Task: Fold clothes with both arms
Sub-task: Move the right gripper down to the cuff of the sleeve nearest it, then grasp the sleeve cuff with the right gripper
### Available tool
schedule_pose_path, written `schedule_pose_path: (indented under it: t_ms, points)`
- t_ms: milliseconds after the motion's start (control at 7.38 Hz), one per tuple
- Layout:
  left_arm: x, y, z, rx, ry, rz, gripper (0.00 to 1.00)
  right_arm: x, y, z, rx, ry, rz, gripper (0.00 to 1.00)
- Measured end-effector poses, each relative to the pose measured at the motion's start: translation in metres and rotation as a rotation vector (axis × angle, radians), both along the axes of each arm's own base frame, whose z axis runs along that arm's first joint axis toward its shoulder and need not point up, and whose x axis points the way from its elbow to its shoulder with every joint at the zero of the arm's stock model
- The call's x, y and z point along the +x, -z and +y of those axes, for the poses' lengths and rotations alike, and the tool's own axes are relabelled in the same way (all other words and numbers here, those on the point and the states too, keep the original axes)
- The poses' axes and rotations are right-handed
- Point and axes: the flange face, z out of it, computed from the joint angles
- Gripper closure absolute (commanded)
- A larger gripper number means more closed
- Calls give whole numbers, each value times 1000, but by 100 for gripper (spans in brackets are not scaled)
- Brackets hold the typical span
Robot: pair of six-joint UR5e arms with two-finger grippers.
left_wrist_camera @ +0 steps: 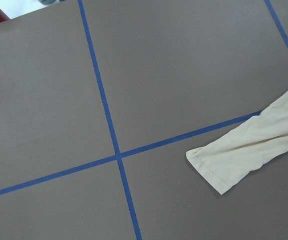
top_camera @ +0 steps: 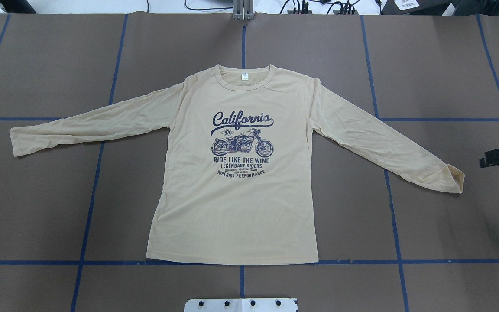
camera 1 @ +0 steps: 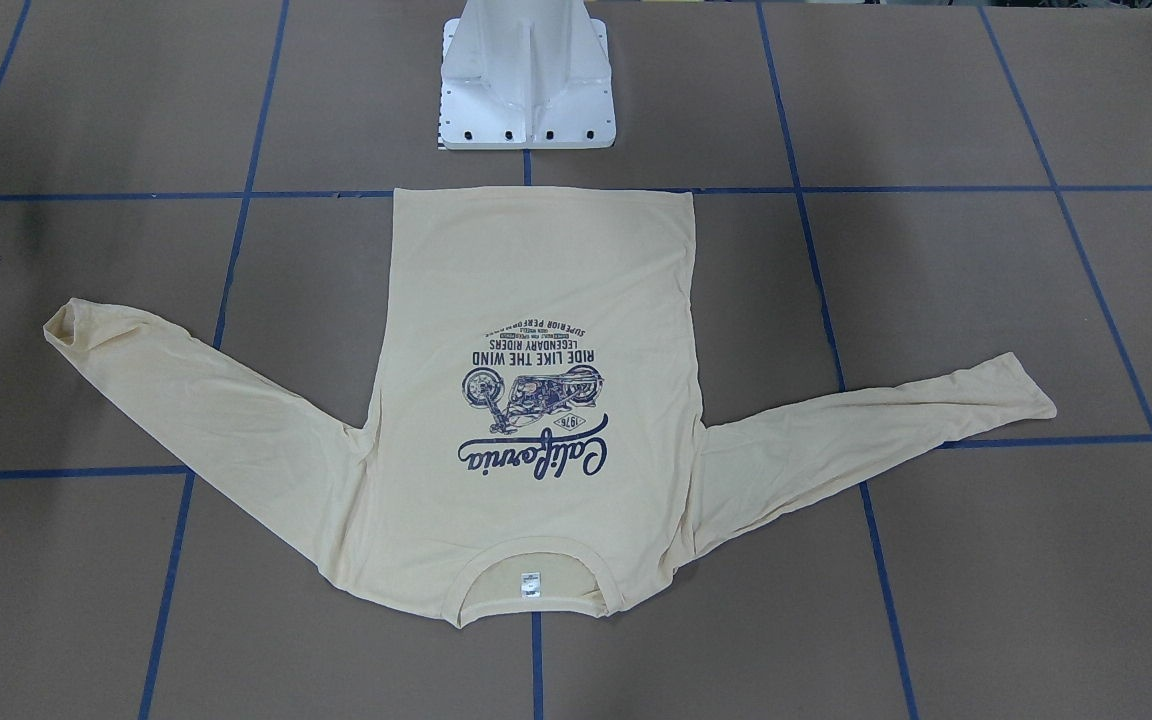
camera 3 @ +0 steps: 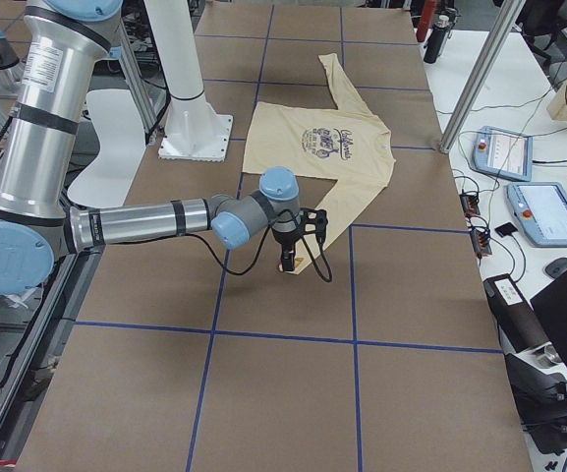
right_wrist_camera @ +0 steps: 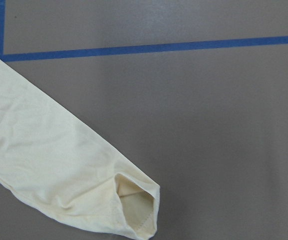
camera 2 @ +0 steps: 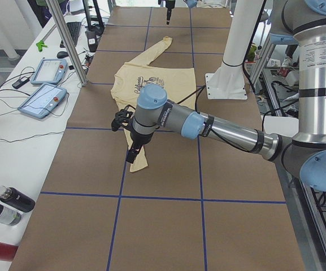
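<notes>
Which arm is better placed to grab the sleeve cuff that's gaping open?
Right. The right gripper hangs just outside that open cuff, which shows in its wrist view; the left arm is by the opposite sleeve's end.

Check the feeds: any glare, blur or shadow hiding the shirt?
Overhead: shirt evenly lit, print sharp; soft shadow on the table far right. Right wrist: faint sheen on the table, cuff in focus. Left wrist: sharp, evenly lit.

The shirt (camera 1: 536,300) lies flat, print up (sleeves spread), hem toward the white pedestal (camera 1: 526,85).
</notes>
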Motion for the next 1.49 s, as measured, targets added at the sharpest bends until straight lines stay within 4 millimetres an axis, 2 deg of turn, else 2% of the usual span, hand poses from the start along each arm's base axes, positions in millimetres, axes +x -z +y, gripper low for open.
schedule_pose_path:
  t_ms: [135, 271, 542, 1084, 1490]
  points:
    - [0, 1, -1, 3, -1, 1, 0, -25, -3, 2, -8, -30, -10, 7]
    - [1, 1, -2, 4, -1, 1, 0, -41, -10, -2, -4, -44, -21, 20]
    - [1, 1, -2, 3, -2, 2, 0, -61, -25, -18, -2, -55, -24, 24]
    - [1, 2, -2, 4, -2, 3, 0, -83, -38, -15, -35, -81, 3, 25]
    - [1, 2, -1, 2, -2, 3, 0, -82, -47, -9, -44, -86, 24, 26]
